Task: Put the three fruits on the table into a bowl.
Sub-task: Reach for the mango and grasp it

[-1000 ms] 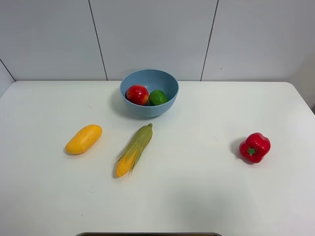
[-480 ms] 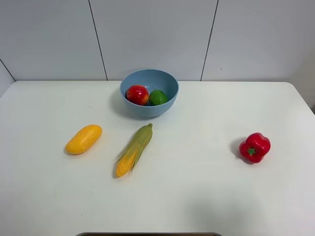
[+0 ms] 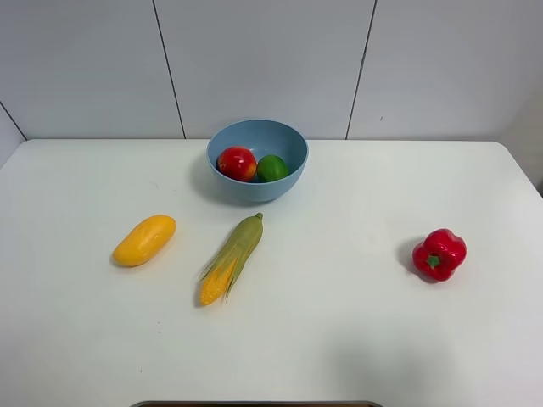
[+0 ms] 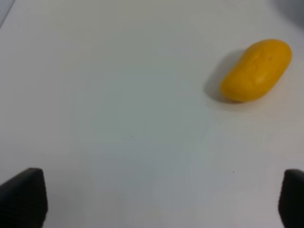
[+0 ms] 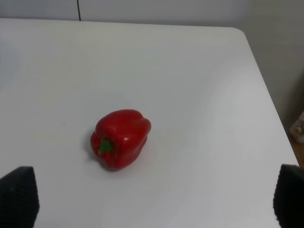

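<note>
Your left gripper [image 4: 156, 199] and right gripper [image 5: 154, 197] gape empty, with the mango [image 3: 144, 240] on the table [image 3: 339, 339], and the pomegranate [image 3: 237, 163] and lime [image 3: 272, 168] in the bowl [image 3: 254, 192].

A lobed red bell pepper [image 5: 121, 138] with a green stem lies ahead of the right jaws, untouched. A green-husked yellow corn cob [image 3: 232, 259] lies well off to their left.

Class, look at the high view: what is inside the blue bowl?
A pomegranate and a lime sit side by side inside the bowl. Their undersides and the bowl's floor are hidden by its near wall, so anything lying beneath them cannot be seen.
</note>
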Tool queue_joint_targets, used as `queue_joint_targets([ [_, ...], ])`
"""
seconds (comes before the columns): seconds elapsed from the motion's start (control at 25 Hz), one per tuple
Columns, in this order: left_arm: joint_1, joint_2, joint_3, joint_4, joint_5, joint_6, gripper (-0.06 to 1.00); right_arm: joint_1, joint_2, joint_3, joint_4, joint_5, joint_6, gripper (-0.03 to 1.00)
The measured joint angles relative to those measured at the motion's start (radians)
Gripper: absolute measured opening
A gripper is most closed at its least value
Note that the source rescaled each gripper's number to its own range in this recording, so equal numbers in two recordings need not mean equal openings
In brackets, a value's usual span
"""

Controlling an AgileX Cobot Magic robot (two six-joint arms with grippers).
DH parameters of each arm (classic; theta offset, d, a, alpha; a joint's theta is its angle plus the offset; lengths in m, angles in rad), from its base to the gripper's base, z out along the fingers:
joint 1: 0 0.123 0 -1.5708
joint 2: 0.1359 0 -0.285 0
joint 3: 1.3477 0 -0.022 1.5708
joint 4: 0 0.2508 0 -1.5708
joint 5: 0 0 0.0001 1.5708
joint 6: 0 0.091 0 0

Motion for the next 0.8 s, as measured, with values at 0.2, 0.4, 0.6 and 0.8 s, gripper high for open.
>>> queue_joint_targets([
  [0.2, 0.000, 0.000, 0.000, 0.000, 0.000, 0.001, 1.00, 0.000, 0.000, 0.013, -0.002, 0.000, 0.000, 1.00],
  [0.4, 0.000, 0.000, 0.000, 0.000, 0.000, 0.001, 1.00, 0.000, 0.000, 0.013, -0.002, 0.000, 0.000, 1.00],
  [0.6, 0.000, 0.000, 0.000, 0.000, 0.000, 0.001, 1.00, 0.000, 0.000, 0.013, -0.002, 0.000, 0.000, 1.00],
  [0.8, 0.000, 0.000, 0.000, 0.000, 0.000, 0.001, 1.00, 0.000, 0.000, 0.013, -0.002, 0.000, 0.000, 1.00],
])
